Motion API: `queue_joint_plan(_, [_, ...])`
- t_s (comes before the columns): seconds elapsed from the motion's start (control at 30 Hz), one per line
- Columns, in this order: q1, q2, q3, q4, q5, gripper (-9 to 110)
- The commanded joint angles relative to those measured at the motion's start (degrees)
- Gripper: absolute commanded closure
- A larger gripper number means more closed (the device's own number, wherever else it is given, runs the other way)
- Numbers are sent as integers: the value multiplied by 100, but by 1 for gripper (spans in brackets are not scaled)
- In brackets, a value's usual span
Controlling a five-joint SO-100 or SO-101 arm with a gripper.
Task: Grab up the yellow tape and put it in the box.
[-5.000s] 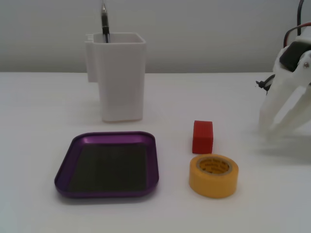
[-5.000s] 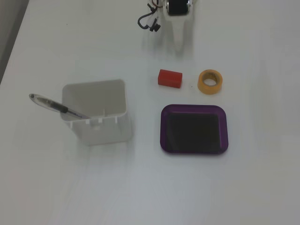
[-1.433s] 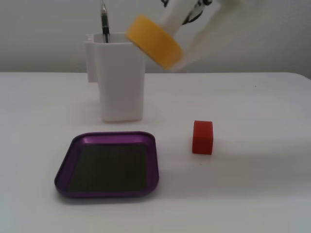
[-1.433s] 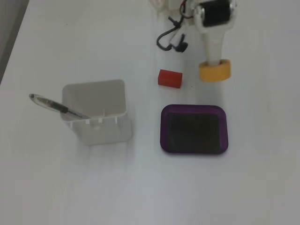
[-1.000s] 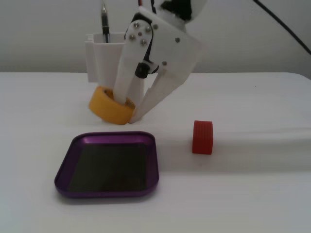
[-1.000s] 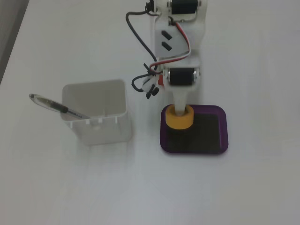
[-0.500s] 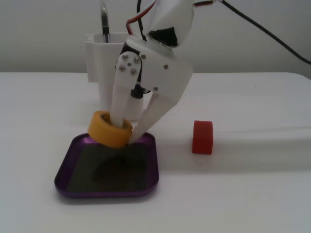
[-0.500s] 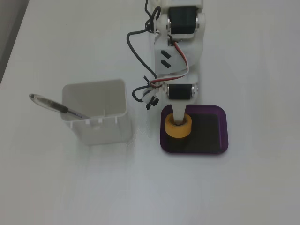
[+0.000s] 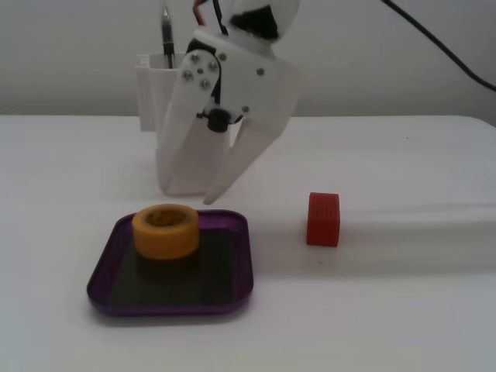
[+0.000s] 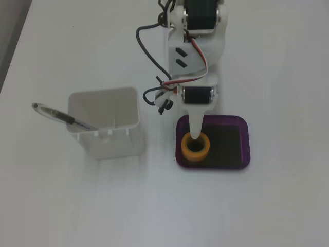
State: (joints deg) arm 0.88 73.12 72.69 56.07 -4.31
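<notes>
The yellow tape is sitting flat inside the purple box, toward the tray's far-left part in a fixed view, well back from the worktop's front edge. The gripper is hovering just above the roll, fingers apart and holding nothing. A good finish means lifting straight up, clear of the rim. Counting: one tape, one box, one red block, one white container holding one pen.
</notes>
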Motion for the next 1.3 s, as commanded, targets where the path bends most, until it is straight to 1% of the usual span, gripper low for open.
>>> queue_joint_plan(0.0, [-26,703,-861,800,44,90])
queue_joint_plan(0.13, [-79,1723,-1556,1679,62,89])
queue_joint_plan(0.27, [-79,3059,-1731,2338,79,89])
queue_joint_plan(0.37, [-70,4166,-1547,2725,88,89])
queue_joint_plan(0.5, [-44,5590,-738,3199,88,89])
queue_joint_plan(0.6, [-18,6645,308,3357,79,89])
queue_joint_plan(0.77, [9,8314,2830,3217,26,89])
queue_joint_plan(1.0, [0,10696,6486,1556,62,89])
queue_joint_plan(1.17, [-53,12340,8235,1213,88,89])
queue_joint_plan(1.27, [-53,12533,8842,1274,97,89])
